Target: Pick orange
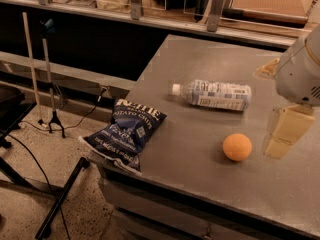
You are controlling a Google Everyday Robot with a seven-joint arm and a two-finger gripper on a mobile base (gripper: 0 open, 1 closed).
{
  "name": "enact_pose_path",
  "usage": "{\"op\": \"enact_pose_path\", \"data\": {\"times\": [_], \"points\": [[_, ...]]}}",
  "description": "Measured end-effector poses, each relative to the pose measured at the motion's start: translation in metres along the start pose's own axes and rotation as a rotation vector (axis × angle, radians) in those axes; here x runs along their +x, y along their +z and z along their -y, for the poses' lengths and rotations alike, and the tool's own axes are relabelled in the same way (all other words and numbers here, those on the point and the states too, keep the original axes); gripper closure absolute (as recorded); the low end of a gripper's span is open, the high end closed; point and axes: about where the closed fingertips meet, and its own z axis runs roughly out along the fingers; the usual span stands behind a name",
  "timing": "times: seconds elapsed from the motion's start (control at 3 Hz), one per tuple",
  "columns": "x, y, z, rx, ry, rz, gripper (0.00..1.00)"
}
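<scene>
The orange [237, 147] is a small round fruit sitting on the grey table [210, 69], near its front right part. My gripper [279, 145] hangs from the white arm [300, 69] at the right edge of the view. It is just to the right of the orange, well above the table top and apart from the fruit. It holds nothing that I can see.
A clear plastic water bottle [214, 94] lies on its side behind the orange. A dark blue chip bag [125, 132] overhangs the table's front left corner. A counter with a glass rail [150, 14] runs behind. Stands and cables [47, 109] are on the floor at left.
</scene>
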Motion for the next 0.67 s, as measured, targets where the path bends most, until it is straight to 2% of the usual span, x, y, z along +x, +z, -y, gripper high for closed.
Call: {"op": "enact_pose_path", "data": {"times": [0.67], "points": [[0.002, 0.057, -0.02, -0.108, -0.016, -0.01, 0.0]]}}
